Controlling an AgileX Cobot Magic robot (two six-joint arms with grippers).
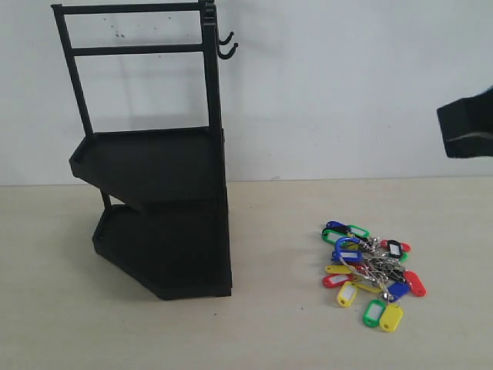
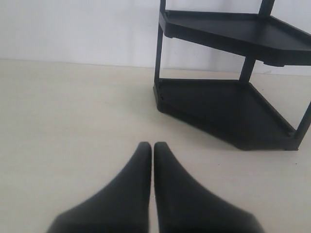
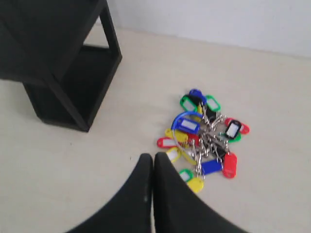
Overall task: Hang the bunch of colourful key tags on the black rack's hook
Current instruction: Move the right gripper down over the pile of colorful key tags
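The colourful key tag bunch (image 1: 371, 270) lies flat on the table at the right, its blue loop (image 3: 185, 123) on top of the tags. The black rack (image 1: 158, 208) stands at the left, with two small hooks (image 1: 226, 45) at its top right corner. In the right wrist view my right gripper (image 3: 153, 157) is shut and empty, a short way off the bunch (image 3: 206, 138); in the exterior view only part of that arm (image 1: 468, 123) shows, high at the right edge. My left gripper (image 2: 153, 144) is shut and empty, facing the rack's lower tray (image 2: 228, 109).
A white wall (image 1: 347, 92) runs behind the pale table (image 1: 277, 324). The rack's two angled trays (image 1: 146, 162) jut toward the front left.
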